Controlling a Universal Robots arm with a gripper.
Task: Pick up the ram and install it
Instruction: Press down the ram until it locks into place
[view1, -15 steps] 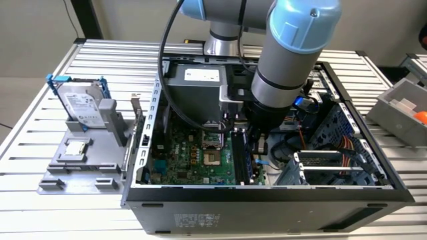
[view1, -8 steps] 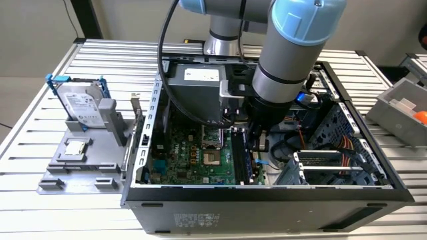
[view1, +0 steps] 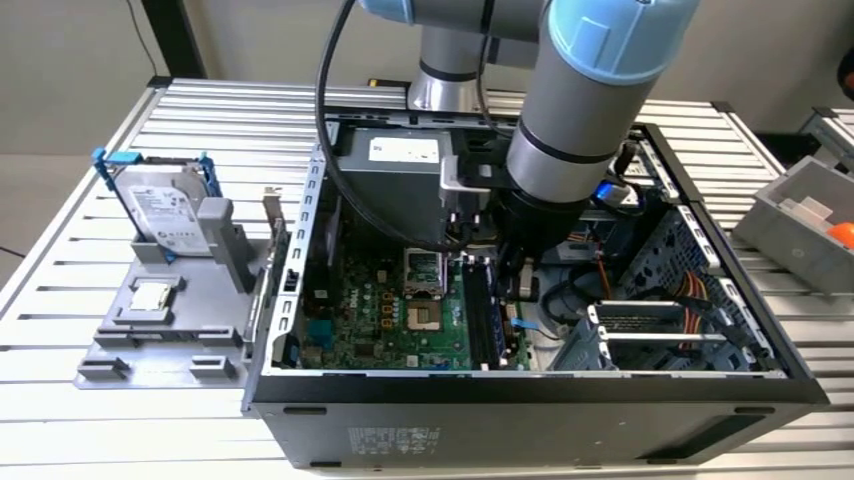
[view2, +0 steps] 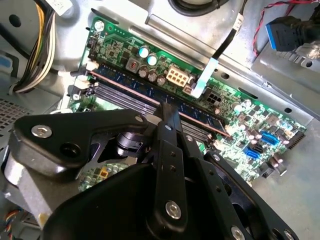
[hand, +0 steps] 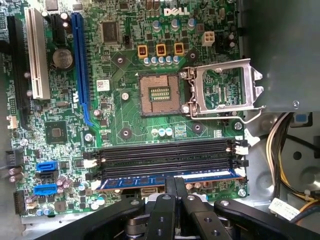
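- So the arm (view1: 587, 110) is reaching straight down into the open computer case (view1: 534, 390), which lies on its side on the slatted table (view1: 80, 420).
- The gripper (hand: 175, 184) sits right over the memory slots, and its two thin fingers (view2: 169, 117) look pressed together on the top edge of the ram (hand: 165, 178). I can't see any gap between them in either wrist view.
- The ram is already lying along the slot nearest the gripper, a long blue-green stick running the full length of the black slots (hand: 165, 152). Its end sits at the white latch (hand: 240, 172).
- In the second wrist view the ram (view2: 130, 82) runs diagonally across the board, with the fingertips touching it near the middle.
- The other black slots beside it look bare.
- On the motherboard (hand: 125, 110) the processor socket (hand: 159, 94) is open, with its metal frame (hand: 222, 89) flipped over next to it.
- In the exterior view, out at about 9 o'clock from the case, a grey fixture (view1: 167, 320) carries a silver hard drive (view1: 167, 215) in a blue frame standing upright, and a small square chip (view1: 151, 295) lies flat at about 6 o'clock from it.
- A grey bin (view1: 807, 215) sits at about 3 o'clock from the case, close beside it.
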